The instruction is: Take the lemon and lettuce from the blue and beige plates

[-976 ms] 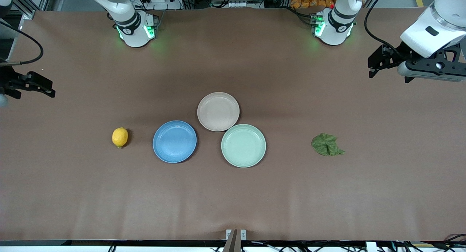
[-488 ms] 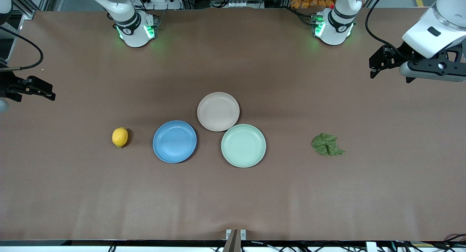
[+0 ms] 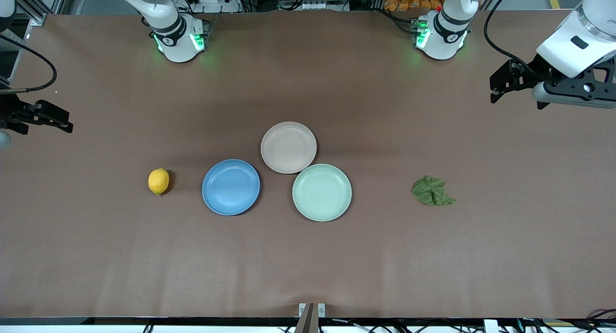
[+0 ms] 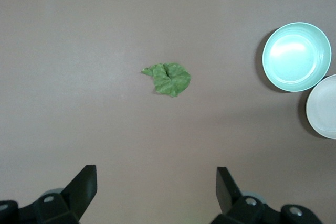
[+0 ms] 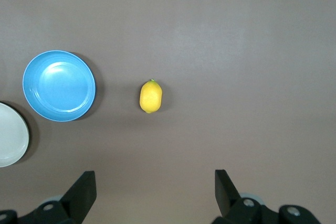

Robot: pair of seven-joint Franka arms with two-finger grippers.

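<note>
Both my grippers, left gripper and right gripper, are hanging wide open and empty over the table ends, and the lemon and lettuce are lying on bare table beside the empty blue plate and green plate.

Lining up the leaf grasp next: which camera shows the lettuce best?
The left wrist view: the lettuce lies bare on the table, centred ahead of the left gripper and its open fingers, ragged edges clear. The front view shows it small, toward the left arm's end. The right wrist view does not show it.
</note>
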